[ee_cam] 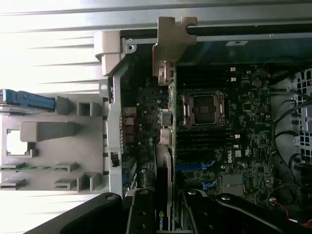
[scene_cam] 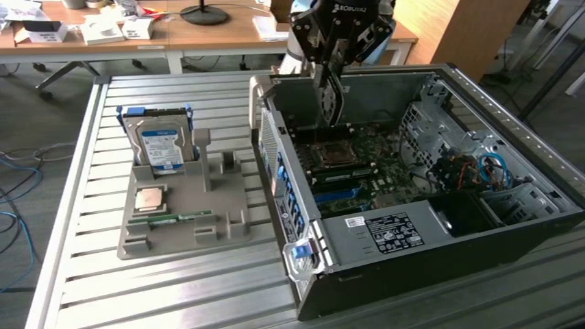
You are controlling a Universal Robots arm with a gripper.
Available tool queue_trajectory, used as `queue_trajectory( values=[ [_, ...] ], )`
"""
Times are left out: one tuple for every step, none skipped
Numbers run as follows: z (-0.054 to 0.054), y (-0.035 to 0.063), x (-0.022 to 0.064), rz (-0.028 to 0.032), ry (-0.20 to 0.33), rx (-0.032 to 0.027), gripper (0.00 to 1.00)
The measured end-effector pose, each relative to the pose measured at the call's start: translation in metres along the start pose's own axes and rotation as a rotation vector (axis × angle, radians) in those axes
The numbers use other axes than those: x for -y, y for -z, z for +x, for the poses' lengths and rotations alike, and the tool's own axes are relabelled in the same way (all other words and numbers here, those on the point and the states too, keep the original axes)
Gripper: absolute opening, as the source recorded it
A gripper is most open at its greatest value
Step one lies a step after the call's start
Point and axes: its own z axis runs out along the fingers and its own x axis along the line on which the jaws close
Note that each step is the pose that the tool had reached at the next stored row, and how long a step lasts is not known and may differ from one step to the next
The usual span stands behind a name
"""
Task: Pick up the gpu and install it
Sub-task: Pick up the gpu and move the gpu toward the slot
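Over open black computer case (scene_cam: 457,264) | black gripper (scene_cam: 332,60) clamps thin black gpu card (scene_cam: 329,103), upright | lower edge apparently near dark motherboard (scene_cam: 388,147)

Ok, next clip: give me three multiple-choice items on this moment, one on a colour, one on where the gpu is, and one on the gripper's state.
1. What colour is the carrier around the hard drive on the grey tray?
A. red
B. blue
C. yellow

2. Where is the gpu?
A. lying on the grey tray
B. in the gripper, at the open computer case
C. leaning on the hard drive

3. How does the gripper stand?
A. open over the grey tray
B. shut on the hard drive
C. shut on the gpu

Answers:
1 B: blue rails frame the hard drive on both sides.
2 B: the card hangs upright from the gripper over the motherboard inside the case.
3 C: the gripper clamps the card's upper edge, as the exterior view shows.
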Motion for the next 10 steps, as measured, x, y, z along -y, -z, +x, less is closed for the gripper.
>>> queue_trajectory(
  values=[
    [-0.003,-0.0001,-0.0002,-0.001,0.0,-0.0003,0.26],
    [-0.006,-0.0001,-0.0005,-0.0019,0.0,-0.0005,0.26],
    [-0.01,-0.0001,-0.0007,-0.003,0.0,-0.0008,0.26],
    [-0.013,-0.0001,-0.001,-0.0043,0.0,-0.0012,0.26],
    [-0.017,-0.0002,-0.0013,-0.0055,0.0,-0.0015,0.26],
    [-0.021,-0.0002,-0.0016,-0.0067,0.0,-0.0019,0.26],
    [-0.024,-0.0002,-0.0018,-0.0079,0.0,-0.0021,0.26],
    [-0.028,-0.0002,-0.0021,-0.0089,0.0,-0.0025,0.26],
    [-0.031,-0.0002,-0.0024,-0.0098,0.0,-0.0028,0.26],
    [-0.035,-0.0003,-0.0027,-0.0108,0.0,-0.0031,0.26]
  ],
)
